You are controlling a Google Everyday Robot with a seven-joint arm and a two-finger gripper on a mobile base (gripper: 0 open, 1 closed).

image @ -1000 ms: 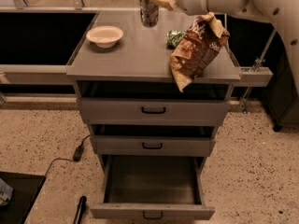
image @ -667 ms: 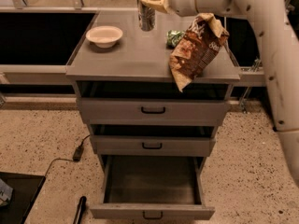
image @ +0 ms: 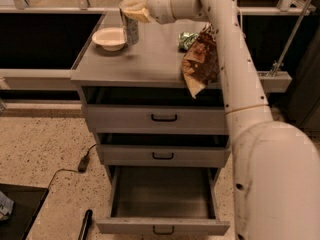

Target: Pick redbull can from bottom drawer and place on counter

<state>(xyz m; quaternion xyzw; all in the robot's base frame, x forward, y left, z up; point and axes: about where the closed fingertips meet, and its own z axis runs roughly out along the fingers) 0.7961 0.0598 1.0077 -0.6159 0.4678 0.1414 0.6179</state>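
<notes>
The end effector point(image: 134, 8) is clamped on the top of the redbull can point(image: 131, 29), which hangs upright at the far left of the table point(image: 150, 66), just beside the white bowl point(image: 109, 38); I cannot tell if its base touches the surface. Released short of the surface or tilted, the slim can could topple against the bowl or roll off. A careless retreat could sweep the chip bag point(image: 200, 61) overhanging the front edge into the open bottom drawer point(image: 162, 196).

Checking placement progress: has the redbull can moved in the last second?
Yes. The redbull can, held at its top by the pincer, has shifted left and down toward the bowl on the counter.
</notes>
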